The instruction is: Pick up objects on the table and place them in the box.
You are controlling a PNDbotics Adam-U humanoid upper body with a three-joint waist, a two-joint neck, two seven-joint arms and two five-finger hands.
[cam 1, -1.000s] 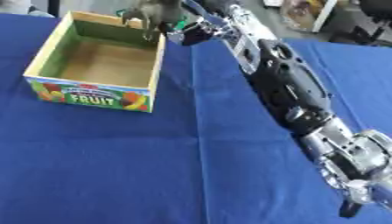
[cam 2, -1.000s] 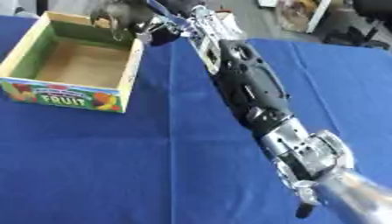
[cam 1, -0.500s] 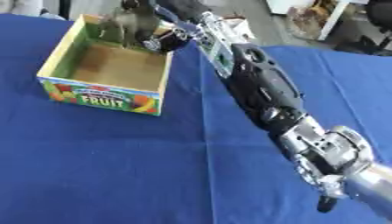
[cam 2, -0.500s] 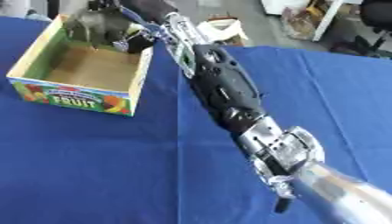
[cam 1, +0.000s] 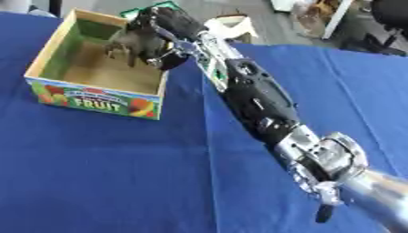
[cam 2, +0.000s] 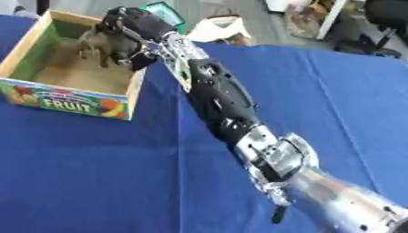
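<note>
The right arm (cam 1: 263, 104) reaches from the bench's (cam 1: 119, 173) near right corner to the far left. The box (cam 1: 95, 98) stands there, and above its right wall the right hand (cam 1: 159, 34) curls round a brownish thing (cam 1: 121, 45), held over the box's inside.

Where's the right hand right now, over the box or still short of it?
The right hand is at the upper left of the left eye view, over the fruit box near its far right corner, fingers curled round a small brownish object inside the walls.
</note>
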